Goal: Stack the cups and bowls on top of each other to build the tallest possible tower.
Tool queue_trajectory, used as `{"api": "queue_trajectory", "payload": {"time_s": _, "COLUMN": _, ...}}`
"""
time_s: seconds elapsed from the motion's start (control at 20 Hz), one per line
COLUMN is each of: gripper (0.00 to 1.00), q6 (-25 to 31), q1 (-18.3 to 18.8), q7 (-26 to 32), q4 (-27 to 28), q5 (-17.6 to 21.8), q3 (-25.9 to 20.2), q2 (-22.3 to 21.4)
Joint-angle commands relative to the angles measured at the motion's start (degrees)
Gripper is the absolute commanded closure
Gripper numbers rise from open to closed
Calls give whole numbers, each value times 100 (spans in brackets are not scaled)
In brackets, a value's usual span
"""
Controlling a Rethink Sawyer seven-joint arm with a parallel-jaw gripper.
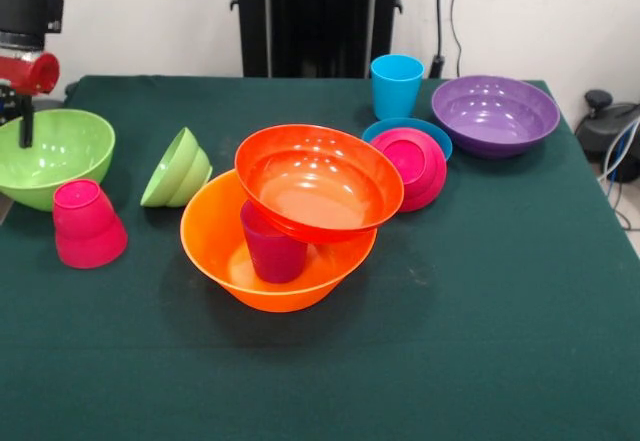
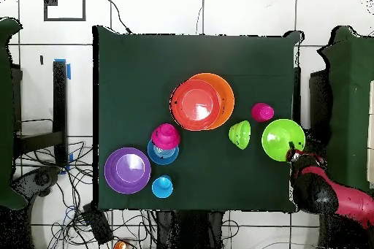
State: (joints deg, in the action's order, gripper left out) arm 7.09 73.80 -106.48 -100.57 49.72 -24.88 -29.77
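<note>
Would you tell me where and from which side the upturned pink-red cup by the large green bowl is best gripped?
Probably from straight above, closing across the flat base that faces up: the pink-red cup stands mouth-down, narrowest at the top, with open cloth around it. The large green bowl sits just behind it.

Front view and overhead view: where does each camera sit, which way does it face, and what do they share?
Front view: across the table from the robot, facing its pedestal; the arm comes down at top left over the large lime green bowl.
Overhead view: above the table, looking straight down; the arm shows at lower right.
Shared: the red-orange bowl tilted on the purple-magenta cup inside the orange bowl.
</note>
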Motion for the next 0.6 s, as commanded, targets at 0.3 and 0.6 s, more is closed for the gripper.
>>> {"api": "queue_trajectory", "payload": {"time_s": 0.3, "gripper": 0, "q6": 2152, "q1": 470, "q7": 1781, "q4": -698, "q5": -481, "q3": -2063, "q2": 924}}
{"api": "queue_trajectory", "payload": {"time_s": 0.6, "gripper": 100, "q6": 2163, "q1": 443, "q7": 1558, "q4": -659, "q5": -263, "q3": -2112, "q2": 893}}
